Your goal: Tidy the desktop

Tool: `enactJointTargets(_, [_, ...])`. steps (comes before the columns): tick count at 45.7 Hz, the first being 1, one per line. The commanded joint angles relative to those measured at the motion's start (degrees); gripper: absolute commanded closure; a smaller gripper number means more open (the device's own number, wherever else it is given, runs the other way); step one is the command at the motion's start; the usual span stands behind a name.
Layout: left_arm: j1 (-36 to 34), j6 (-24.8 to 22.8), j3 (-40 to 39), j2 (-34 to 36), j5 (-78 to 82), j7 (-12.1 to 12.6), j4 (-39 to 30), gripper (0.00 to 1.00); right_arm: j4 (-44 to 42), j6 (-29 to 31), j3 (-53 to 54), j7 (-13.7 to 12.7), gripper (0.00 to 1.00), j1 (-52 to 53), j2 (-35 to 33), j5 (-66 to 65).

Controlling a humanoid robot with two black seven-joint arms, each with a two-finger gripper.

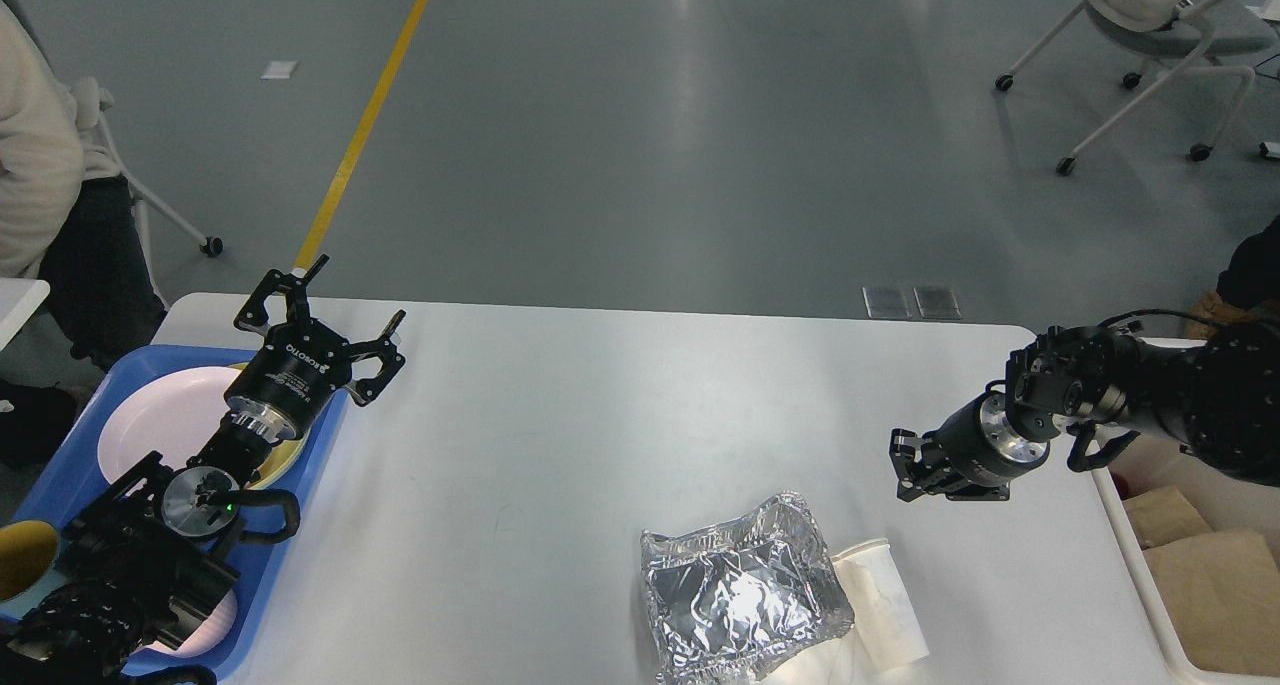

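The white desktop (600, 415) fills the middle of the head view. A crumpled silver foil container (745, 590) lies near its front edge, and a flattened white paper cup (885, 600) lies against the container's right side. My left gripper (358, 290) is open and empty, held over the far left of the desktop just beyond the blue tray. My right gripper (908, 465) hovers above the desktop, up and to the right of the foil container. It looks large and dark, and its fingers can be told apart.
A blue tray (65, 455) at the left edge holds a white plate (165, 415), a yellowish dish (290, 455) and a yellow cup (22, 560). A white bin (1135, 565) at the right holds brown paper (1215, 590). A person sits at far left. A wheeled chair (1150, 25) stands behind.
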Motion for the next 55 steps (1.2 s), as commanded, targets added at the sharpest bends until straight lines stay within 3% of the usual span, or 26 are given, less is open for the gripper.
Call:
enactJointTargets(1, [0.0, 0.0, 0.0, 0.01, 0.0, -0.05, 0.0, 0.03, 0.26, 0.3, -0.69, 0.08, 0.33, 2.93, -0.01, -1.04])
enactJointTargets(3, [0.0, 0.0, 0.0, 0.01, 0.0, -0.04, 0.0, 0.03, 0.08, 0.21, -1.66, 0.08, 0.25, 3.55, 0.08, -3.32])
enactJointTargets(9, [0.0, 0.0, 0.0, -0.08, 0.0, 0.04, 0.0, 0.03, -0.8, -0.58, -2.72, 0.08, 0.17, 4.87, 0.08, -12.2])
enactJointTargets(24, [0.0, 0.0, 0.0, 0.01, 0.0, -0.05, 0.0, 0.03, -0.54, -0.14, -5.09, 0.17, 0.16, 6.54, -0.44, -28.37])
enactJointTargets(33, [0.0, 0.0, 0.0, 0.01, 0.0, -0.05, 0.0, 0.03, 5.7, 0.04, -5.71, 0.08, 0.16, 7.94, -1.33, -38.05])
enactJointTargets(44, [0.0, 0.0, 0.0, 0.01, 0.0, -0.05, 0.0, 0.03, 18.62, 0.65, -5.71, -0.09, 0.16, 19.18, -2.11, -40.6])
enactJointTargets(55, [0.0, 0.0, 0.0, 0.01, 0.0, -0.05, 0.0, 0.03, 23.19, 7.42, -5.62, -0.09, 0.16, 29.65, -3.0, -40.51])
